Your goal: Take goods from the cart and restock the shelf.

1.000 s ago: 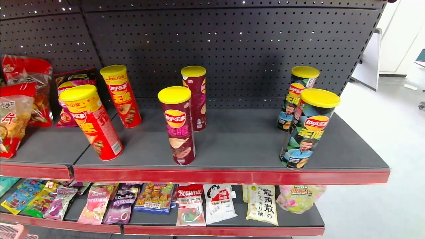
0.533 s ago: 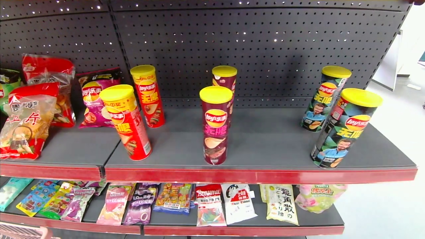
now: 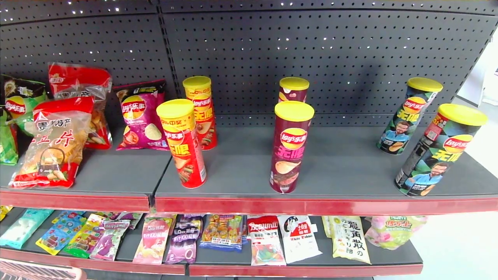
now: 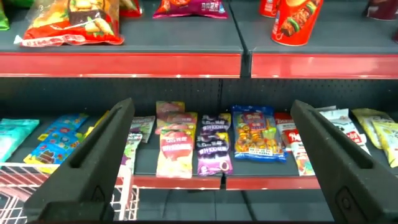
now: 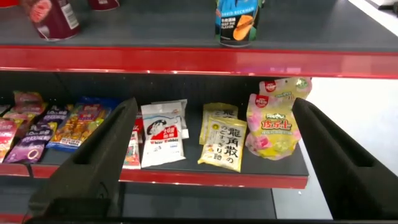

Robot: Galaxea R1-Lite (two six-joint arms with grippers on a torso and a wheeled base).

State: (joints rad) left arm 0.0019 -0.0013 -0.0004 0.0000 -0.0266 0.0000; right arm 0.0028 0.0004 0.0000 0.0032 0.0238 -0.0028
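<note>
- Shelf (image 3: 330,171): two boards, facing you. The upper board has a bare run between the maroon cans (image 3: 290,147) and the green cans (image 3: 435,155).
- Cart (image 3: 42,268): its pink rim sits low at your left, below the lower board. The goods inside are hidden, so you cannot tell their long axis. Your left arm is nearer.
- Left gripper (image 4: 211,124): fingers apart, empty, facing the candy packets (image 4: 211,146).
- Right gripper (image 5: 214,124): fingers apart, empty.
- Likely obstruction: the red shelf lip (image 3: 311,205), when you lift goods up.

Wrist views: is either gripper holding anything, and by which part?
Nothing is held: the left gripper and the right gripper are both open and empty, facing the shelf.
</note>
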